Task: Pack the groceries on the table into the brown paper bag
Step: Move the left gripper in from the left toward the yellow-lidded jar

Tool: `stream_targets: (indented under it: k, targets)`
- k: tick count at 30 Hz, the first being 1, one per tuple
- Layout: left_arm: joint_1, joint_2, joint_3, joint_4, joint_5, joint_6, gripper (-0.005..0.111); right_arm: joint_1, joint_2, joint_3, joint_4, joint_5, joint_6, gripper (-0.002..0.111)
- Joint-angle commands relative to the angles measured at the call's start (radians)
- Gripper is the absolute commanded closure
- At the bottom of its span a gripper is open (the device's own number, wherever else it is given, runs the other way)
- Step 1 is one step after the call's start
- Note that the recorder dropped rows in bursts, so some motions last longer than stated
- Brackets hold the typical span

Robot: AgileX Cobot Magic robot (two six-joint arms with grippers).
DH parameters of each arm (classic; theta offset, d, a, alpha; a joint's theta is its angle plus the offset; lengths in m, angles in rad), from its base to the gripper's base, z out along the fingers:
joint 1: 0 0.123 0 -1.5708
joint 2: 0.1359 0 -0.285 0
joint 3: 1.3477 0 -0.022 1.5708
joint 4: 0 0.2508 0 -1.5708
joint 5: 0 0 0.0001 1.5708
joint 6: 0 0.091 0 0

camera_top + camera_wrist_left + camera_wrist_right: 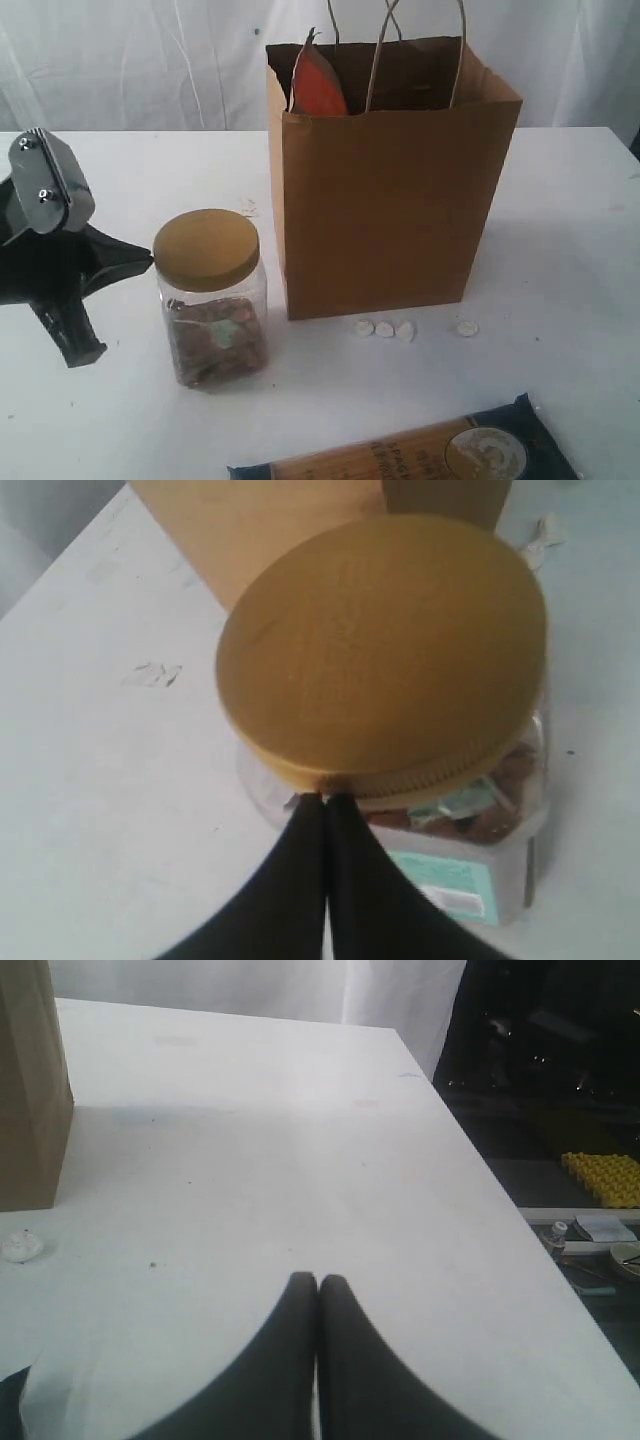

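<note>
Exterior view: the bag (pixel 385 190) stands upright mid-bench (pixel 560 250) with its mouth open, probably so that goods can be dropped in from above. A pouch (pixel 318 85) is already inside, leaning in a corner with its top poking out. The jar (pixel 212 300) stands upright just beside the bag, not yet packed. The left claw (pixel 140 260) points at the jar from the side, at about lid height. A packet (pixel 420 455) lies flat at the near edge, well apart from the bag. Its tan panel carries dark lettering and a round emblem, too blurred to read with certainty. Small white bits (pixel 385 328) lie at the bag's foot.

Left wrist view: the left claw is closed and holds nothing, its tips meeting right at the jar just under the lid (pixel 385 650). Whether they touch it I cannot tell. Closed like this it cannot take the jar, so I judge it must part first. The jar bears a teal label (pixel 440 875), and its print is unreadable.

Right wrist view: the right claw (pixel 317 1282) is closed and empty over bare bench, well apart from the bag. It seems parked clear of the work. No writing shows here.
</note>
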Motion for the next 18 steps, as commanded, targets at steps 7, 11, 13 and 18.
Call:
stream_targets:
  k: [7, 11, 13, 18]
  targets:
    - [0.051, 0.004, 0.071, 0.025, 0.233, -0.015, 0.107, -0.001, -0.006, 0.001, -0.009, -0.011, 0.004, 0.108]
    - [0.051, 0.023, 0.076, 0.025, 0.042, 0.136, 0.107, -0.001, -0.006, 0.001, -0.009, -0.011, 0.004, 0.108]
    - [0.051, 0.033, 0.076, 0.025, 0.025, 0.227, 0.107, -0.001, -0.006, 0.001, -0.009, -0.011, 0.004, 0.108]
    - [0.051, 0.063, 0.076, 0.025, 0.041, 0.147, 0.079, -0.001, -0.006, 0.001, -0.009, -0.011, 0.004, 0.108]
